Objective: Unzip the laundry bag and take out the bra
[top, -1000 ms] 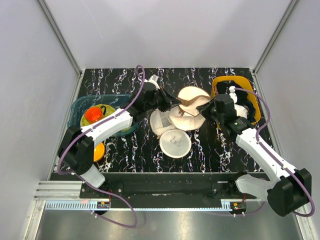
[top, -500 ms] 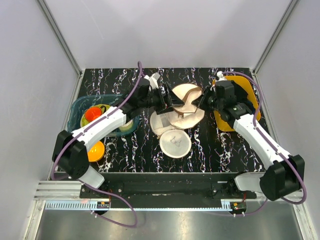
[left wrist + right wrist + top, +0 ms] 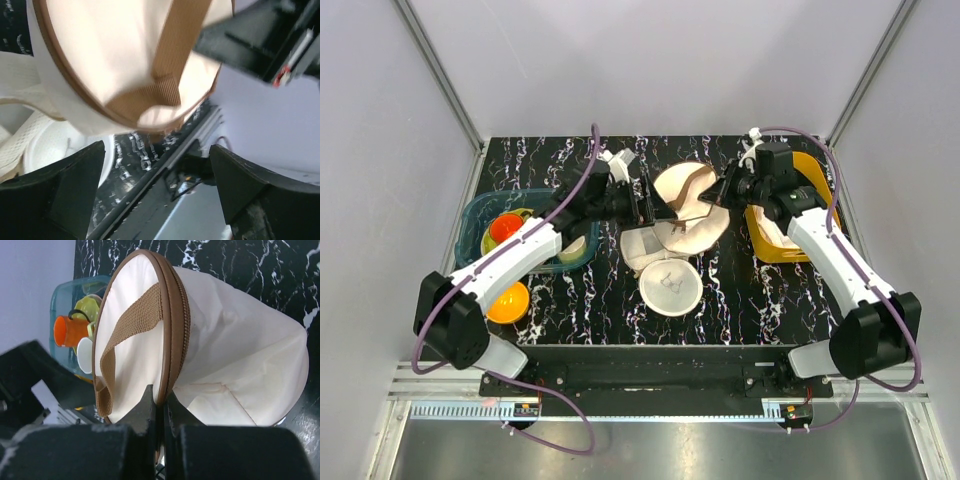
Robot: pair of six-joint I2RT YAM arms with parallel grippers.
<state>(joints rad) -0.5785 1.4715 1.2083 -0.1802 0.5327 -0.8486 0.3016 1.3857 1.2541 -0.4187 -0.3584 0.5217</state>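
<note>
Laundry bag (image 3: 692,215): tilted on edge, mid-table.
Right gripper (image 3: 159,392): pinched tight on the brown zipper band (image 3: 172,335).
Left gripper (image 3: 157,147): jaws wide apart, holding nothing.

The round cream-beige cloth laundry bag (image 3: 230,350) is soft, matt fabric, smooth apart from faint creases and stitched seams. Its brown strap (image 3: 132,322) is coarse, ribbed woven webbing. The brown zipper band (image 3: 172,325) looks smoother, with a slight sheen. The black, white-veined table (image 3: 750,300) is glossy and stone-patterned. The left end effector (image 3: 157,147) and right end effector (image 3: 159,396) look like dull black plastic. The yellow tub (image 3: 767,250) is shiny plastic.
</note>
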